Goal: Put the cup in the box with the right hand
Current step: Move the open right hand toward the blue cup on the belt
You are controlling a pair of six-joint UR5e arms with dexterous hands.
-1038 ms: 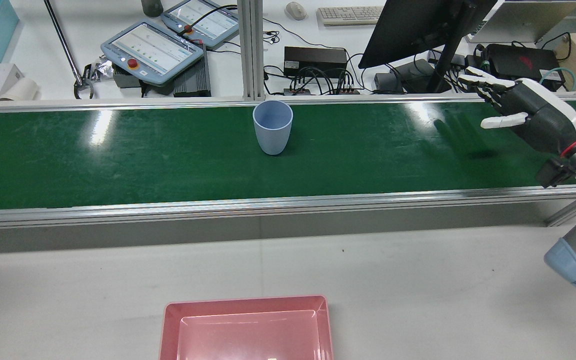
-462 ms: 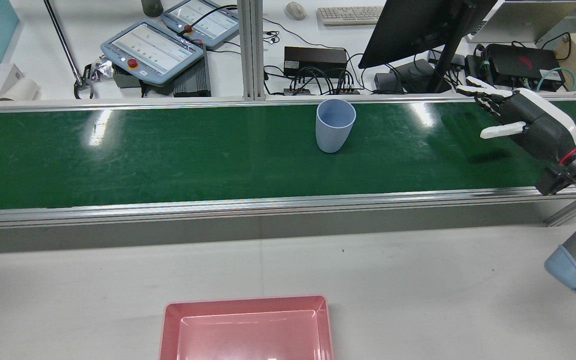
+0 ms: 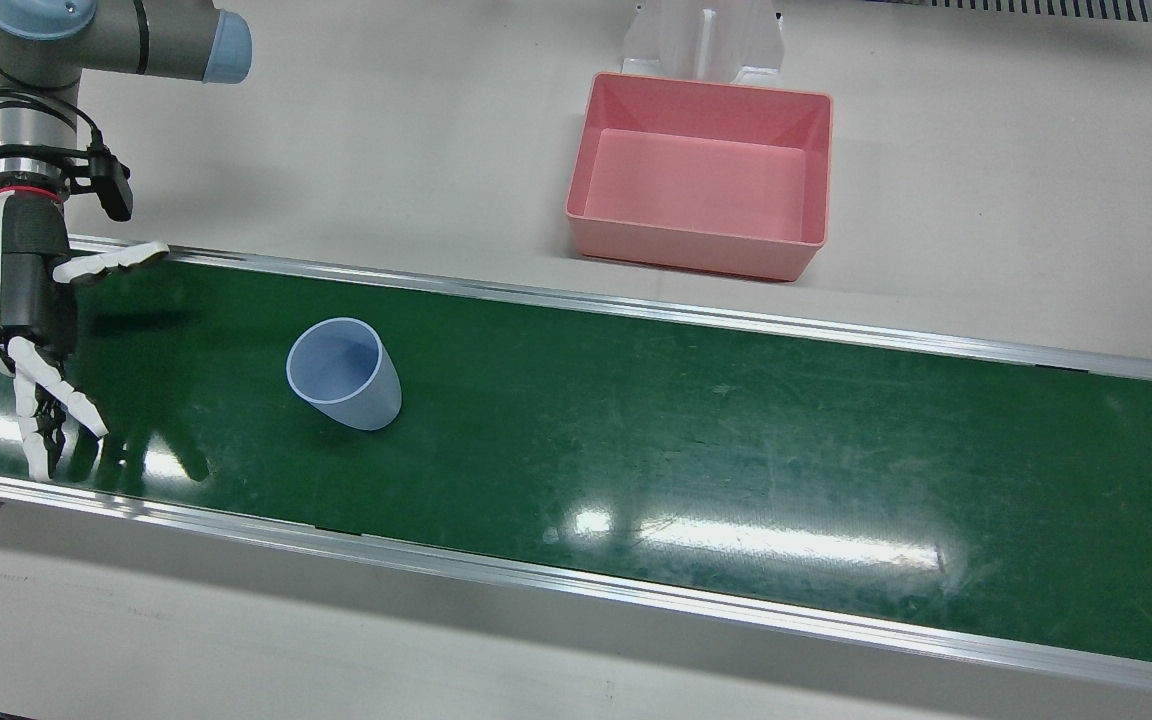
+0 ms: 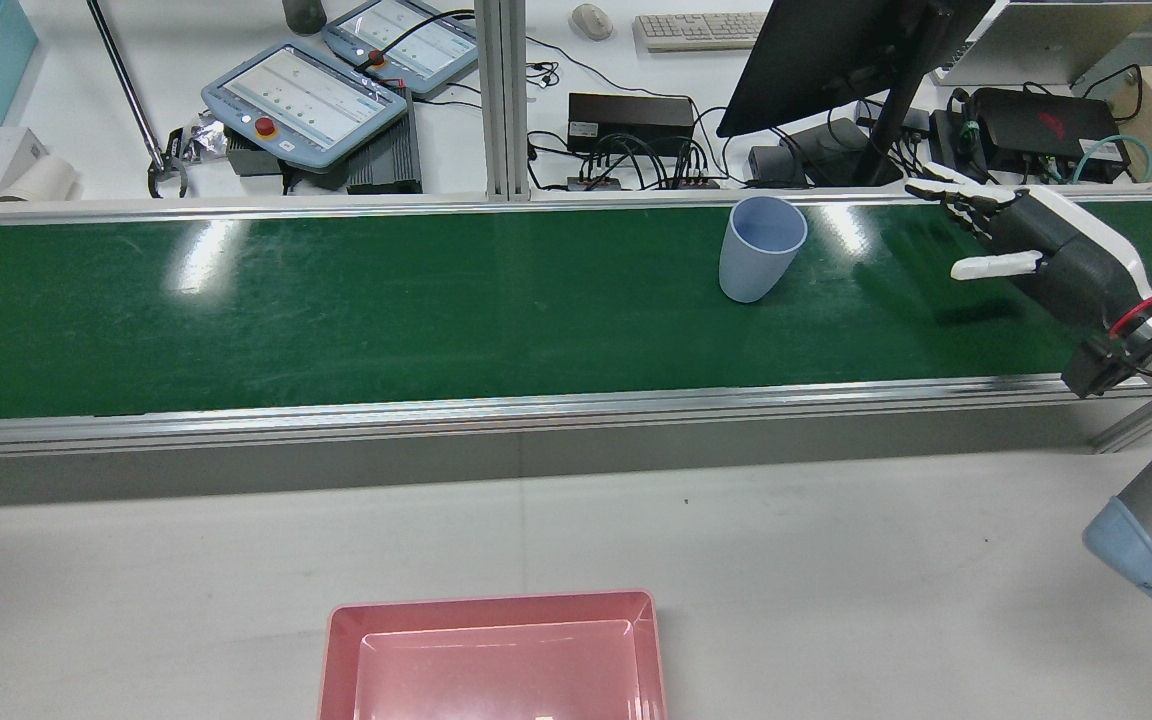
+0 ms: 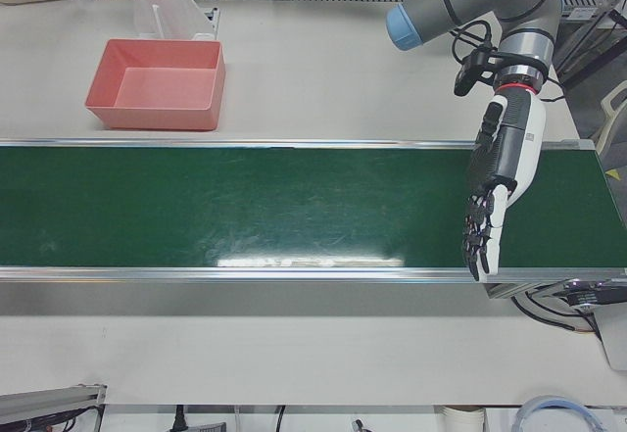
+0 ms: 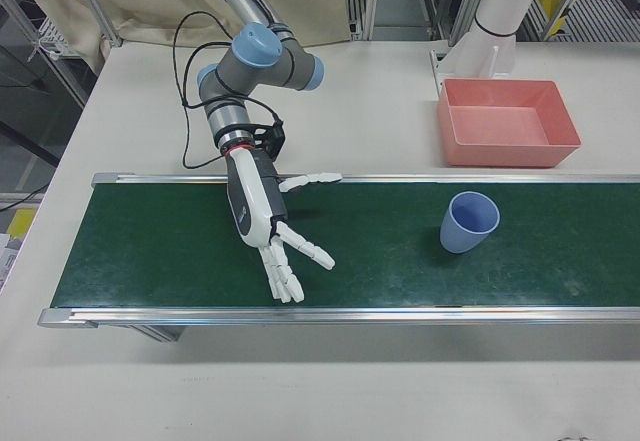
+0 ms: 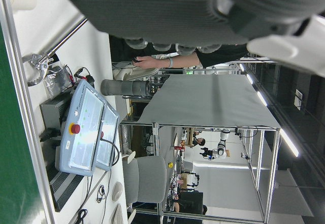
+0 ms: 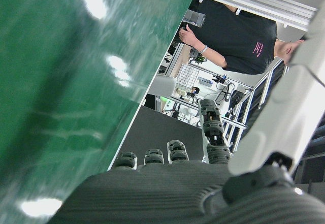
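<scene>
The pale blue cup [image 4: 762, 248] stands upright, mouth up, on the green conveyor belt [image 4: 336, 300], toward the belt's far edge in the rear view and apart from everything else. The right hand [image 4: 1031, 250] hangs low over the belt near the cup, fingers spread wide w/ the thumb stuck out sideways, holding nothing; there's a clear stretch of belt between fingertips and cup. The left hand [image 5: 495, 192] shows in the left-front view over the other end of the belt, fingers extended and loosely together, also empty. The pink box [image 3: 701, 180] sits on the white table [image 3: 386, 130] beside the belt, well apart from the cup.

Main risks, as judged from here: if the belt is running, the cup could reach the hand before the fingers are set, and an outstretched fingertip would likely knock it over. It's a light, tapered tumbler, so a one-sided push tips it, and it could roll off the far rail. Closing too high on the rim could squeeze it out of the grip
</scene>
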